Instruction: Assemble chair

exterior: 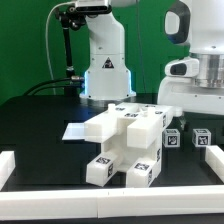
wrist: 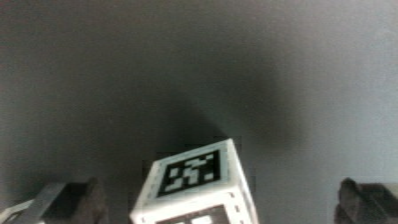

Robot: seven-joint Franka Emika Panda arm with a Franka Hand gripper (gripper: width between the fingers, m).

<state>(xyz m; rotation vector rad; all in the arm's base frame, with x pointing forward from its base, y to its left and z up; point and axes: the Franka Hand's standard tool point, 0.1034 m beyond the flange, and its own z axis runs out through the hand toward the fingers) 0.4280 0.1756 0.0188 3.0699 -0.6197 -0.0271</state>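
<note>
A black tabletop [exterior: 40, 118] is stretching out, edged by white rails [exterior: 8, 165]. The gripper [wrist: 215, 203] is hanging released, its fingers [wrist: 68, 200] spread wide. A small tagged block is standing below and between them, ungripped. It is looking light, stiff and smooth, so pinching its flat opposite faces is seeming wisest.

Robotics lab bench, probably. Franka arm base [exterior: 105, 72] stands on a black table [exterior: 40, 125]. Behind the base: green backdrop [exterior: 25, 40]. In front of it: tag-marked white chair parts [exterior: 125, 140] and a white border rail [exterior: 110, 207].
</note>
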